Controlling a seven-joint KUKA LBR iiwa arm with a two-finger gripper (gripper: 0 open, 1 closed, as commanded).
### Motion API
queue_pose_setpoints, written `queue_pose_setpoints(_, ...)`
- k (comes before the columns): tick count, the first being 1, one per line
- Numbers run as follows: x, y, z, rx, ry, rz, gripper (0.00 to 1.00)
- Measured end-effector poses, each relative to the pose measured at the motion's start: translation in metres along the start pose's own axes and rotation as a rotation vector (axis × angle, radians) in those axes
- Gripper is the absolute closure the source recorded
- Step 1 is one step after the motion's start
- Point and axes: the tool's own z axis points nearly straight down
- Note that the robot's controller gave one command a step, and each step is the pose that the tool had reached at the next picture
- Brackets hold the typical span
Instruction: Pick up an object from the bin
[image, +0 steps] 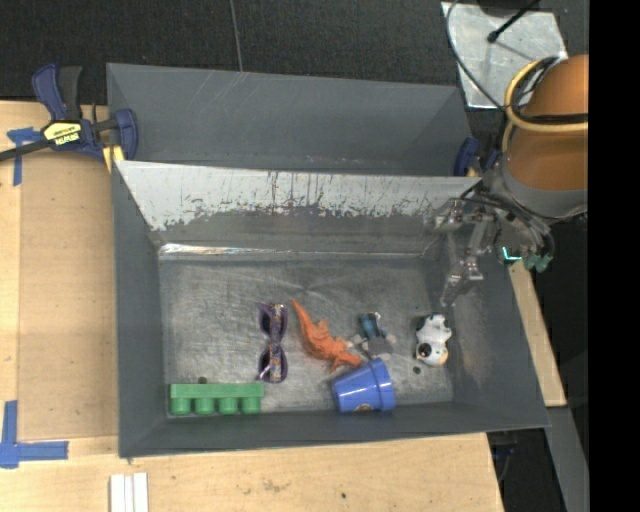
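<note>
Where the arm (545, 130) comes in from the right of the grey bin (300, 120), we see the gripper (458, 288) hanging low near the bin's right wall, towards the back of the floor. We cannot tell how far the gripper is open, and we see nothing in its grasp.

Just in front of it and slightly to the left lies a small white toy (432, 341) with dark spots and a touch of yellow. It rests on the bin floor, close to the gripper, but we cannot tell whether the two touch.

Left of the white toy we find a small blue-grey piece (372, 327), and beside that an orange toy animal (322, 342) lying at a slant. A blue cup (364, 388) lies on its side near the front wall, just under the orange toy's head end. Further left, a pair of purple sunglasses (273, 343) lies with its lenses one behind the other. A green block (215, 399) with a row of round studs sits along the front wall, nearest the left corner, well apart from the gripper.
</note>
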Motion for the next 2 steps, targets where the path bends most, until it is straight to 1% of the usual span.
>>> queue_pose_setpoints(1, -0.002, 0.0, -0.004, 0.001, -0.008, -0.003, 0.0)
queue_pose_setpoints(2, 0.005, 0.05, 0.051, 0.002, -0.013, -0.041, 0.0)
